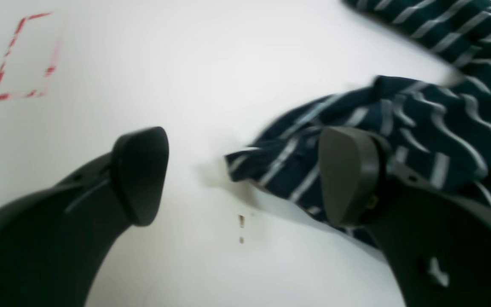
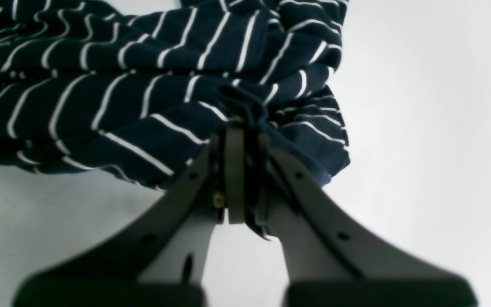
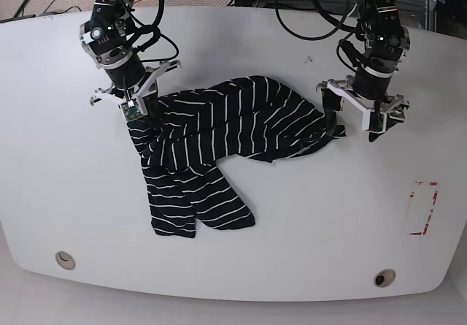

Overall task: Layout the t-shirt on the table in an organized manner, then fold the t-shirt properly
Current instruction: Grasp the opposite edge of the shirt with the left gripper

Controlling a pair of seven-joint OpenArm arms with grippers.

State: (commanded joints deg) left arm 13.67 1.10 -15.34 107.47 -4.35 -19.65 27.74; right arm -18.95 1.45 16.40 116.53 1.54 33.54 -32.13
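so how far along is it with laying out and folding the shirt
Early. Nothing looks finished: the t-shirt lies bunched and twisted on the table, no fold made. In hand: the right gripper is shut on a pinch of fabric at one end, while the left gripper is open at the other end, one finger over the fabric. Left: spreading it flat, then every fold.

Left wrist view: t-shirt (image 1: 420,128) motion-blurred, cut off at top and right edges. Right wrist view: pinched fabric hidden between right gripper (image 2: 245,170) fingers; shirt runs off left edge.
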